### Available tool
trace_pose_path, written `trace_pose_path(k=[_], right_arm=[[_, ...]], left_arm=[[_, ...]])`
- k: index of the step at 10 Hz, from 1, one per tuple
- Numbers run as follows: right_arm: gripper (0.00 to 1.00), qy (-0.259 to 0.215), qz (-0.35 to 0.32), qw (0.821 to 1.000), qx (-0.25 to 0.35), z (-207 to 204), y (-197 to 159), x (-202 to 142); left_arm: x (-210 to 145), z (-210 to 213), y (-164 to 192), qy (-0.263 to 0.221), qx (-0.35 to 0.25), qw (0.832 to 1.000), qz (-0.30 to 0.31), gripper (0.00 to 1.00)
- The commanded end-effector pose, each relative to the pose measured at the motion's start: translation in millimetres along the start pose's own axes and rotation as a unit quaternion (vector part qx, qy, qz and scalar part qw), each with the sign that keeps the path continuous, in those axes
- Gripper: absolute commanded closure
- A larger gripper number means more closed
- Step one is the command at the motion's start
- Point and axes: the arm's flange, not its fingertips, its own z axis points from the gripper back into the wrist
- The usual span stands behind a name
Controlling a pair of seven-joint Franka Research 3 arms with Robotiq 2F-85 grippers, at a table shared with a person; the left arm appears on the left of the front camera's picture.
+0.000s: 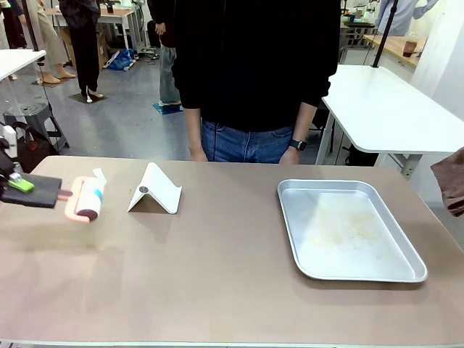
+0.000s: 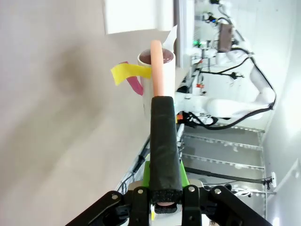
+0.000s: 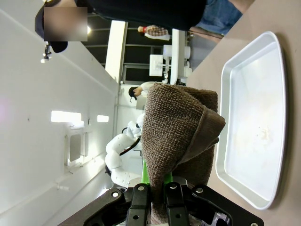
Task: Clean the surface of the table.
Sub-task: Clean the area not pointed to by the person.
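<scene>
At left edge of tabletop (image 1: 217, 275), left fingers (image 2: 139, 207) clamped level on lint roller handle (image 2: 164, 141), right fingers (image 3: 139, 207) pinching brown cloth (image 3: 178, 132) opposite.

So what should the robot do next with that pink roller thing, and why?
Probably carry the lint roller away from the table, off past its left edge. The left pincer is shut on its black handle at the table's left edge, with bare top beside it. The right pincer grips a brown cloth by the right edge, so it could wipe afterward.
</scene>
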Motion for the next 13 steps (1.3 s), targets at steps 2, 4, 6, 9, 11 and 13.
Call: trace_pose_path(k=[2, 4, 6, 9, 11, 13], right_arm=[[0.90, 0.000, 0.002, 1.000, 0.001, 0, 2, 0], [0.90, 0.000, 0.002, 1.000, 0.001, 0, 2, 0], [0.90, 0.000, 0.002, 1.000, 0.001, 0, 2, 0], [0.90, 0.000, 0.002, 1.000, 0.001, 0, 2, 0], [0.90, 0.000, 0.002, 1.000, 0.001, 0, 2, 0], [0.90, 0.000, 0.002, 1.000, 0.001, 0, 2, 0]], left_arm=[[-20, 48, -12, -0.044, -0.057, 0.997, -0.033, 0.78], [-34, 84, -1, -0.088, -0.085, 0.992, -0.025, 0.78], [-55, 120, 17, -0.119, -0.114, 0.986, -0.010, 0.78], [-73, 137, 24, -0.129, -0.146, 0.980, -0.039, 0.78], [-71, 123, 34, -0.129, -0.104, 0.986, -0.006, 0.78], [-71, 123, 34, -0.129, -0.104, 0.986, -0.006, 0.78]])
